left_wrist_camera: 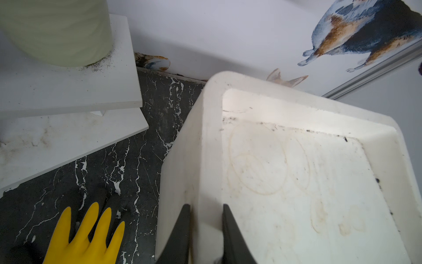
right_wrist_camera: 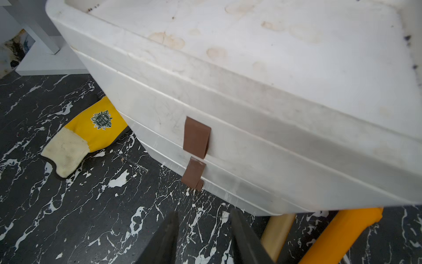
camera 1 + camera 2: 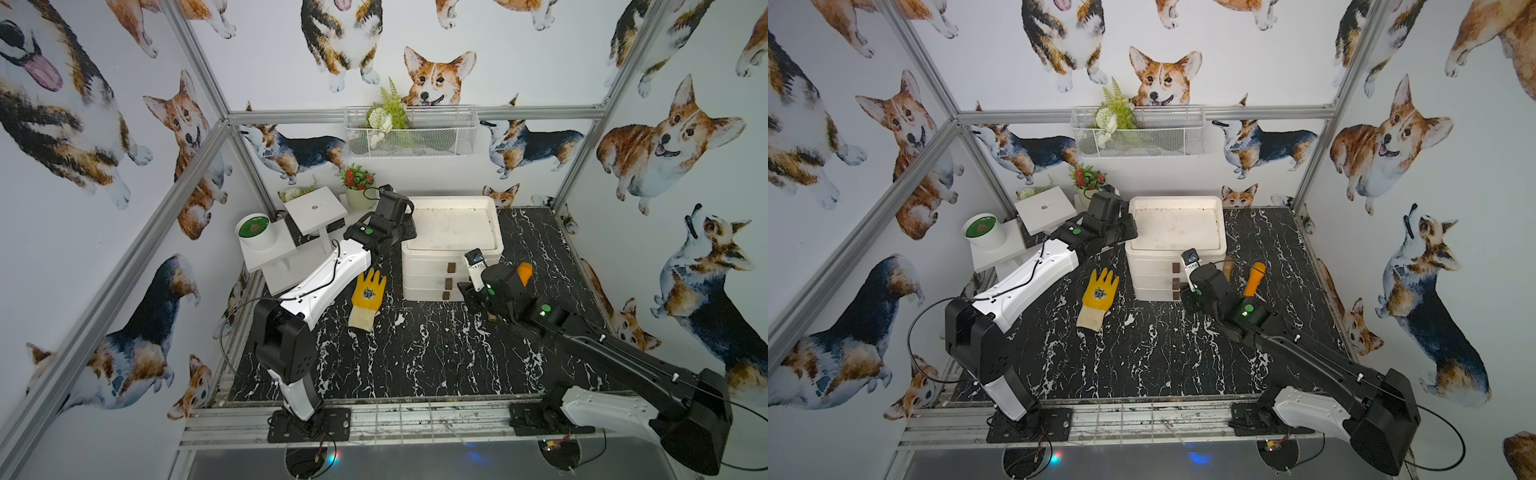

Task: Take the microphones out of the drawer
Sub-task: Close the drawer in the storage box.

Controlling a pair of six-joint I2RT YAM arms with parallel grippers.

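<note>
The white drawer unit [image 3: 451,232] stands at the back of the table, and its three drawers with brown pull tabs [image 2: 196,137] are all pushed in. No microphone shows; the insides of the drawers are hidden. My left gripper [image 1: 206,210] is shut on the raised rim [image 1: 210,160] at the unit's left edge, one finger on each side of it. My right gripper [image 2: 203,219] hangs high in front of the unit, open, with only the marble table between its fingers. In both top views it [image 3: 1185,295] sits at the unit's front right corner.
A yellow glove [image 3: 368,299] lies left of the drawers. An orange rod with a rounded end [image 3: 1254,278] and a tan wooden rod [image 3: 1227,266] lie right of the unit, beside my right wrist. White stands [image 3: 316,210] with pots fill the back left.
</note>
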